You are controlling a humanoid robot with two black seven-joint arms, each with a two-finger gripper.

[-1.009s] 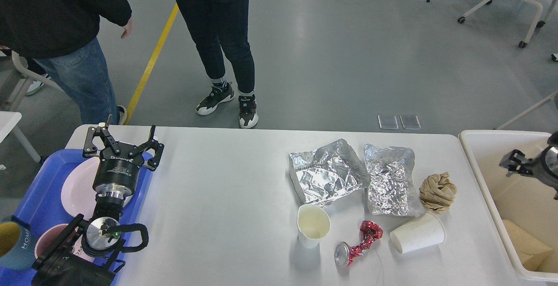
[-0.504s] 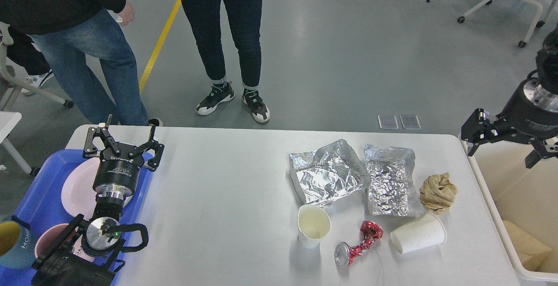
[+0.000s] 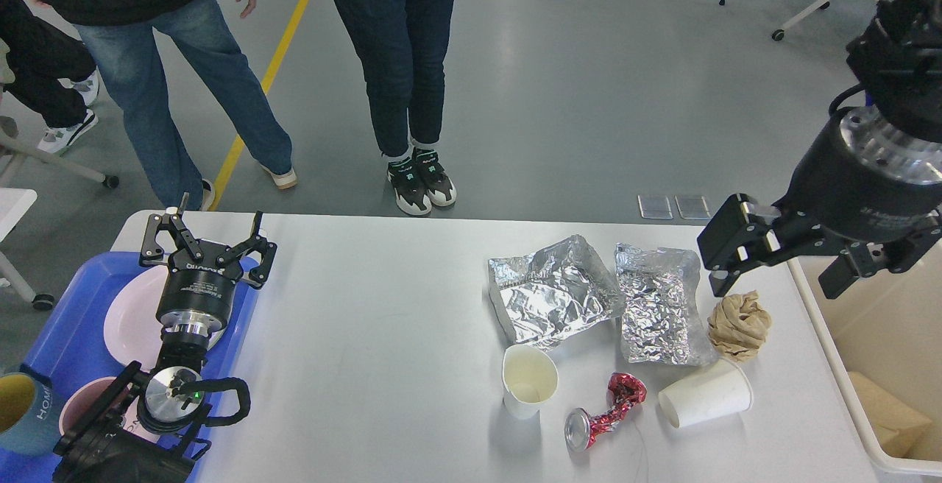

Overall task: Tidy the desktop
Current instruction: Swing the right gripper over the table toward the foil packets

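The white desktop (image 3: 383, 336) carries litter on its right half: two crumpled foil sheets (image 3: 552, 291) (image 3: 659, 314), a brown paper wad (image 3: 738, 325), an upright paper cup (image 3: 528, 380), a paper cup on its side (image 3: 705, 395) and a crushed red can (image 3: 603, 413). My right gripper (image 3: 776, 284) hangs open and empty, high over the table's right end, above the paper wad and the second foil sheet. My left gripper (image 3: 208, 244) stands open and empty over the blue tray at the far left.
A blue tray (image 3: 66, 343) at the left holds a pink plate (image 3: 129, 321), a pink bowl (image 3: 81, 406) and a blue mug (image 3: 22, 409). A cream bin (image 3: 883, 336) with a tan box (image 3: 887, 409) stands right of the table. People stand beyond the far edge.
My right arm has swung up and to the left, from over the bin to over the table's right end. The people behind the table have stepped sideways. The left arm stayed still.
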